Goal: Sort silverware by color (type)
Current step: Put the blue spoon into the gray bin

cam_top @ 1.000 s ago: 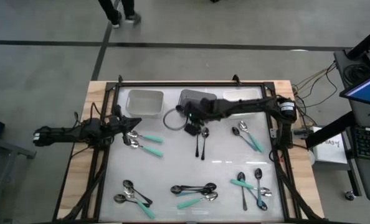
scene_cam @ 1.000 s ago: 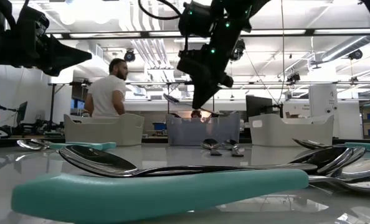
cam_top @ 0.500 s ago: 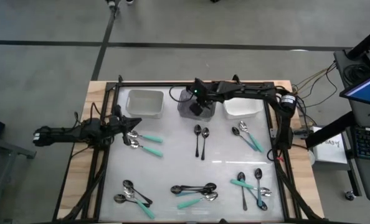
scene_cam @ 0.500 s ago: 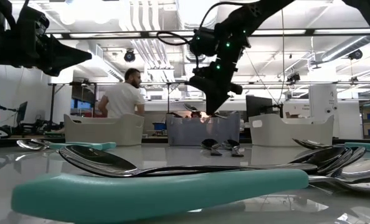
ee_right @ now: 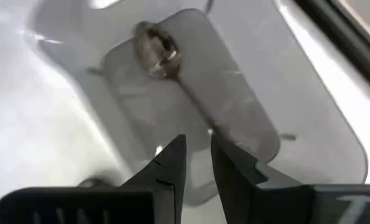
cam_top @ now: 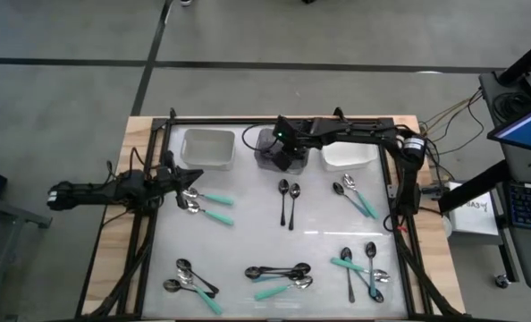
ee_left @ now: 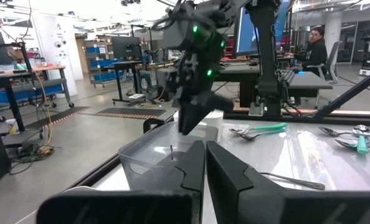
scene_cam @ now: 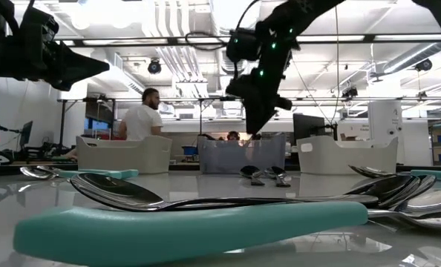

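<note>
My right gripper hangs open above the grey middle bin at the table's far edge, fingers slanting down. Below it, inside the bin, is a blurred dark spoon, apart from the fingers. My left gripper is shut and empty, level over the table's left side. The other spoons lie flat on the table: two black ones at the centre, and teal-handled ones at the left and right.
A white bin stands left of the grey one and another right of it. Spoon clusters lie along the near edge. A dark frame rail edges the table. A person is in the room behind.
My right gripper has gone from above the table's centre toward the far edge, over the grey bin, rolling a little. The spoon that stuck out from its fingers is no longer there: it has let go, and a spoon now shows in the bin.
</note>
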Controlling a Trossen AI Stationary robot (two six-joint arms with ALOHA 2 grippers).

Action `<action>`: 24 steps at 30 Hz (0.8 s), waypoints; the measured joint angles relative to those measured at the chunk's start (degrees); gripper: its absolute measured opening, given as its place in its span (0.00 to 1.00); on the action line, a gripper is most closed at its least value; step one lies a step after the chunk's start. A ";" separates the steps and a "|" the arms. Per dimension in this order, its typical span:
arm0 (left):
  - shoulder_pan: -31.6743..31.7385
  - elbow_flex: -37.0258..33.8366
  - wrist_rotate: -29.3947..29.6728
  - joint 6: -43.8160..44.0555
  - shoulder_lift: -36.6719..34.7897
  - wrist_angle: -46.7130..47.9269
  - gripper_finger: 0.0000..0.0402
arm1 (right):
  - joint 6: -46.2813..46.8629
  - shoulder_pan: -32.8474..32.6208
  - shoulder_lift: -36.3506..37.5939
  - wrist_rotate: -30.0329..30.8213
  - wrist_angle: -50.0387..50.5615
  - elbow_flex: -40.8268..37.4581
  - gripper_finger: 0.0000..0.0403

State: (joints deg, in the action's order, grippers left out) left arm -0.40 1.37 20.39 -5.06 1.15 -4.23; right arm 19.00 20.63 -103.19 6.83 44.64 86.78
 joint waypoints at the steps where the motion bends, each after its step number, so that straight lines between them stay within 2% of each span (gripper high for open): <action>1: -0.01 0.01 -0.01 0.00 0.00 -0.01 0.00 | 0.83 -0.64 0.50 -0.87 0.47 0.00 0.17; 11: 0.01 0.00 0.00 0.00 0.00 0.00 0.00 | 8.30 -13.42 0.70 -2.23 4.67 -0.37 0.17; 15: 0.01 0.01 -0.01 0.00 0.00 0.00 0.00 | 11.65 -18.25 0.70 1.32 6.16 -0.66 0.17; 24: -0.01 -0.01 -0.01 -0.02 0.00 0.00 0.00 | 22.60 -23.27 0.95 10.64 31.08 -4.73 0.17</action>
State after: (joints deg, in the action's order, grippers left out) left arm -0.40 1.37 20.38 -5.08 1.15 -4.23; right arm 41.60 -2.64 -102.23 17.47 75.71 82.05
